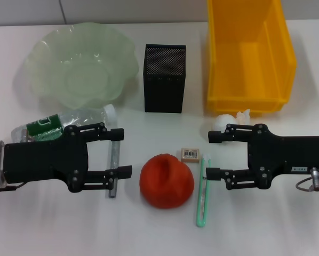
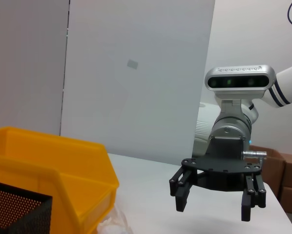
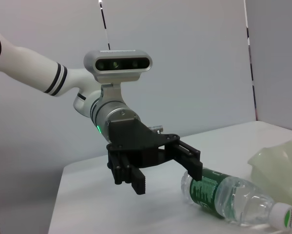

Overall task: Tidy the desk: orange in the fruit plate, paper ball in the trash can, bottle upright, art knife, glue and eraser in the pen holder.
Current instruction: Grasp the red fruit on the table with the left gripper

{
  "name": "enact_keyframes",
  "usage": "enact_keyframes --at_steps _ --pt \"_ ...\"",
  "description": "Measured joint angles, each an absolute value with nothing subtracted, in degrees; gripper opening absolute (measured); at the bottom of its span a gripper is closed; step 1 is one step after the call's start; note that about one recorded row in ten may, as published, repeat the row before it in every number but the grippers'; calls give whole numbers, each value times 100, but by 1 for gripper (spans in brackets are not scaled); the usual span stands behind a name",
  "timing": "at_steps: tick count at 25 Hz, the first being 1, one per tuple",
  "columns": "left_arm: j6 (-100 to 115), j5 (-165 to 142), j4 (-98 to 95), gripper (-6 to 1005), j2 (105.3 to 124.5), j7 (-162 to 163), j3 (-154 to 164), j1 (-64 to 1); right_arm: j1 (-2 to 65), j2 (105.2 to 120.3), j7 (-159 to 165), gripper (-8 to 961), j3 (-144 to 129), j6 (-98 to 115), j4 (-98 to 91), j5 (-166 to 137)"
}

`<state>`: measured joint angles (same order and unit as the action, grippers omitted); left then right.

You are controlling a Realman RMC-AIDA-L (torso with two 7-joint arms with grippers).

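Orange (image 1: pixel 166 181): on the desk, near centre, not yet in the green fruit plate (image 1: pixel 42 72) at far left.
Paper ball (image 1: pixel 231 119): on the desk just in front of the yellow bin (image 1: pixel 279 80).
Bottle (image 1: pixel 63 124): lying on its side at left.
Eraser (image 1: pixel 190 154), green-handled knife (image 1: pixel 202 192), grey stick (image 1: pixel 113 168): all outside the mesh pen holder (image 1: pixel 164 78).
Left gripper (image 1: pixel 122 153): jaws apart, empty, over the grey stick.
Right gripper (image 1: pixel 213 154): jaws apart, empty, beside the knife.
Progress: nothing done, as I judge it.

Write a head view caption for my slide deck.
Both open grippers, left gripper and right gripper, hover over the desk flanking the orange.
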<state>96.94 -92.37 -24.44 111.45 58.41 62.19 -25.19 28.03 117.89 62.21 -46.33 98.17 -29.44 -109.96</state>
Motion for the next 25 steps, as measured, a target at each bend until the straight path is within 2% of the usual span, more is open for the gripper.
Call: enact_keyframes --at_steps 14,25 --pt "9694 -9237 -2447 784 11146 5854 6235 -2526 2804 11777 6221 775 -4645 9817 -2944 -10995" --pt "9439 -9683 -2454 785 11294 5896 6198 -2782 2775 11736 6221 775 -4639 9741 -2921 -10995"
